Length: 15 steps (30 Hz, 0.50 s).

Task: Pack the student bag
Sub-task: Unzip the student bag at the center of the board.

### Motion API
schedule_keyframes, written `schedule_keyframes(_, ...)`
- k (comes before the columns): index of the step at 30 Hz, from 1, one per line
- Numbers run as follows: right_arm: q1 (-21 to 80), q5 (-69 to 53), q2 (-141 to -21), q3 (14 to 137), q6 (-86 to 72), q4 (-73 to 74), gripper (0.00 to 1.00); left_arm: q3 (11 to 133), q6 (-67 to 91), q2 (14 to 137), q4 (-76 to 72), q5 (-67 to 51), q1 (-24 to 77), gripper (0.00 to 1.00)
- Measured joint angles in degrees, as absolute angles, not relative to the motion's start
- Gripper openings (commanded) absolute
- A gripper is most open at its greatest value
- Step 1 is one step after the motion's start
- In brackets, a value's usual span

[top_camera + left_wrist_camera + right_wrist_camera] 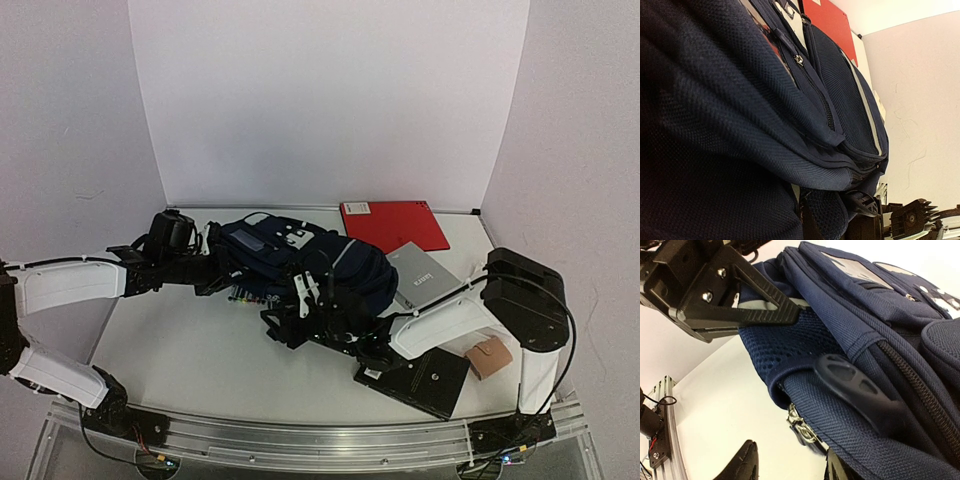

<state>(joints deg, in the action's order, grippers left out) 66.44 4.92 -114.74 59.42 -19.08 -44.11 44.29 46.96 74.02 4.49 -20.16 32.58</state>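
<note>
the white table is the biggest thing we see. the student bag lies in the middle of it, on its side, and it looks zipped up. we see nothing poking out of it, so we think the packing has hardly begun.

a red folder lies at 1 o'clock from the bag. a grey book lies at 3 o'clock, just beside the bag. a flat black board lies at 5 o'clock, partly under the right arm. some coloured pens peek out at 8 o'clock, touching the bag.

the left gripper is at the bag's 9 o'clock side. it is wide open and pressed into the cloth, but we cannot tell if it pinches any.

the right gripper is at 6 o'clock. its fingers stand apart with bare table between them. neither finger touches the mesh strap.

what could go wrong? a finger could snag the strap or the little zip pull. then a tug would drag the whole bag over the pens. the cloth is soft, so it could slip free from either gripper.
</note>
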Motion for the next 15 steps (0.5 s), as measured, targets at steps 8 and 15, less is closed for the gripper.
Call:
schedule_keyframes(8, 65.91, 4.55, -114.74, 59.63, -18.26, -44.58, 0.34, 44.29, 46.98, 74.02, 4.47, -20.18, 32.58, 0.0)
schedule_keyframes(15, 65.87, 5.48, -114.76, 60.53, -18.43, -44.57, 0.16, 44.29, 46.98, 74.02, 4.47, -20.18, 32.58, 0.0)
